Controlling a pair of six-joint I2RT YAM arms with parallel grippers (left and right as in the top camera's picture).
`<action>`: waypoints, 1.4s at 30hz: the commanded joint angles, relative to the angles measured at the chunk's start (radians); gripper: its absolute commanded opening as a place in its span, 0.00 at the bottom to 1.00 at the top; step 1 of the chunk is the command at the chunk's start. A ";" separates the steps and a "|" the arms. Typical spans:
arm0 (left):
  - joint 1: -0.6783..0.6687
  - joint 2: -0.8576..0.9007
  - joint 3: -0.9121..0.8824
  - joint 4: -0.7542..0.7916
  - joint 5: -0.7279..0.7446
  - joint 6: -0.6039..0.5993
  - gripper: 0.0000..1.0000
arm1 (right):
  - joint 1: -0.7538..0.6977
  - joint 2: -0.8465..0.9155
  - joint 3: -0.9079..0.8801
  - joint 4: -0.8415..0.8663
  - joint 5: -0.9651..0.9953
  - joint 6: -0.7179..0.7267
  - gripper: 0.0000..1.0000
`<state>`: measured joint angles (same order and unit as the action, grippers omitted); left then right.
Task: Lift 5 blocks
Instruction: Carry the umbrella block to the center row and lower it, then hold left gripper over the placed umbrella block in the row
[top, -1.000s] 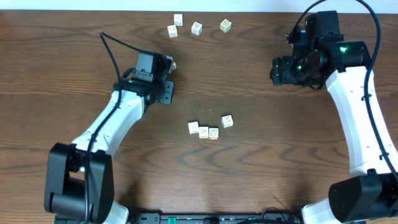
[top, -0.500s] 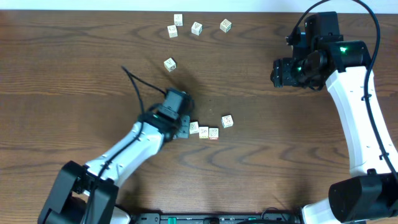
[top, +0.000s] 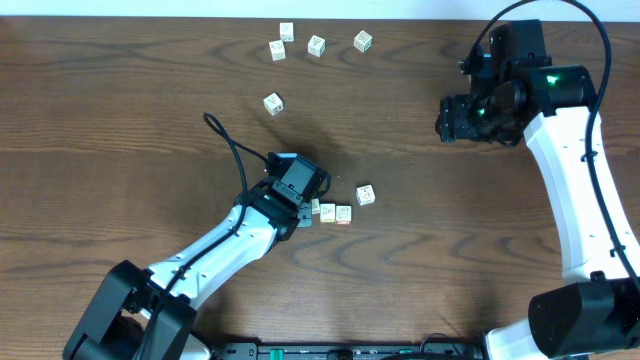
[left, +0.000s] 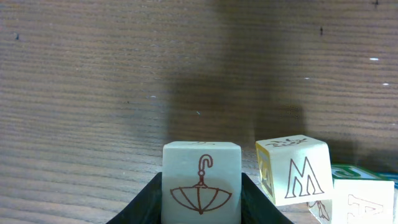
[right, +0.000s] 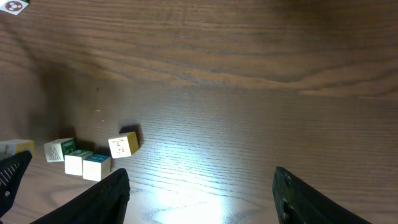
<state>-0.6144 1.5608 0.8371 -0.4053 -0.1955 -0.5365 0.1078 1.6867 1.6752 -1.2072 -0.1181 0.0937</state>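
In the left wrist view my left gripper (left: 201, 202) is shut on a cream block (left: 201, 177) printed with a brown umbrella, one black finger (left: 152, 202) against each side. Overhead, that gripper (top: 308, 207) sits at the left end of a short row of blocks (top: 336, 212), with another block (top: 366, 194) just right of it. A block marked M (left: 292, 169) stands right beside the held one. My right gripper (top: 448, 118) hangs open at the right, well away; its wrist view shows the gripper (right: 202, 202) with nothing between the fingers and the same row of blocks (right: 96, 166) off to the left.
One block (top: 273, 103) lies alone behind the left arm. Several more blocks (top: 316, 45) are scattered near the table's far edge. The left arm's black cable (top: 235, 155) loops over the wood behind its wrist.
The left arm swung from the lone block at the back, leaving it on the table, to the centre row with the umbrella block in its fingers. The right arm stayed put.
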 joint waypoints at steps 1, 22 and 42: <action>0.000 -0.018 -0.017 -0.006 -0.033 -0.023 0.07 | -0.003 -0.008 0.010 -0.001 0.005 -0.013 0.71; 0.000 -0.018 -0.099 0.067 -0.015 -0.090 0.08 | -0.003 -0.008 0.010 0.000 0.005 -0.013 0.71; 0.000 -0.018 -0.099 0.109 0.030 -0.086 0.27 | -0.003 -0.008 0.010 0.000 0.005 -0.013 0.71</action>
<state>-0.6144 1.5593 0.7437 -0.2932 -0.1734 -0.6102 0.1078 1.6867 1.6752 -1.2072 -0.1181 0.0937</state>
